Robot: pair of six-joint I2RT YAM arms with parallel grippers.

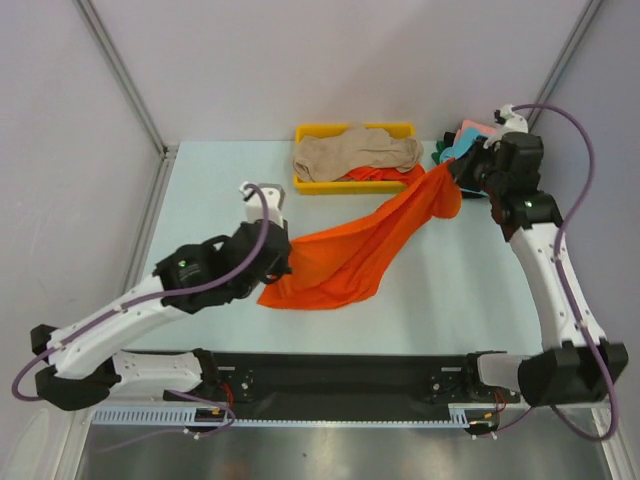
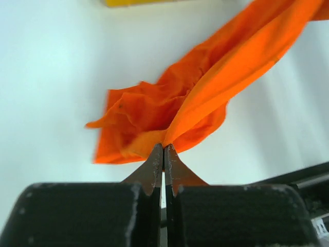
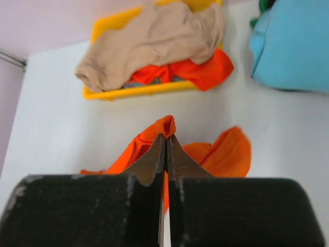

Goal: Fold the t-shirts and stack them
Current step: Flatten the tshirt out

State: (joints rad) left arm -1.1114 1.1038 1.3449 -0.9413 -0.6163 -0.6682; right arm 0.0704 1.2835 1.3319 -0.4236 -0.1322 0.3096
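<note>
1. The bright orange short-sleeved cloth t-shirt (image 1: 345,250) hangs stretched between the two arms, slanting from the near-left middle of the pale table (image 1: 200,200) up toward the far right.
2. The left gripper (image 2: 164,148) is clenched on the lower left end of this shirt; its wrist view shows the dark fingertips pressed together with orange cloth pinched between them.
3. The lower folds of the shirt bunch and droop just beside that grip, and seem to touch the table.
4. The right gripper (image 3: 166,137) is clamped on the upper right end of the same shirt, a small hump of orange cloth rising above its closed tips.
5. A shallow yellow plastic tray (image 1: 320,129) sits at the far middle of the table.
6. A crumpled beige t-shirt (image 1: 355,152) lies across the tray, covering most of it.
7. A second piece of orange cloth (image 3: 205,72) spills over the tray's near right corner.
8. At the far right, beside the right arm, a teal t-shirt (image 3: 293,46) lies in a small pile with a pink one (image 1: 475,127) and a dark green one (image 1: 440,155).
</note>
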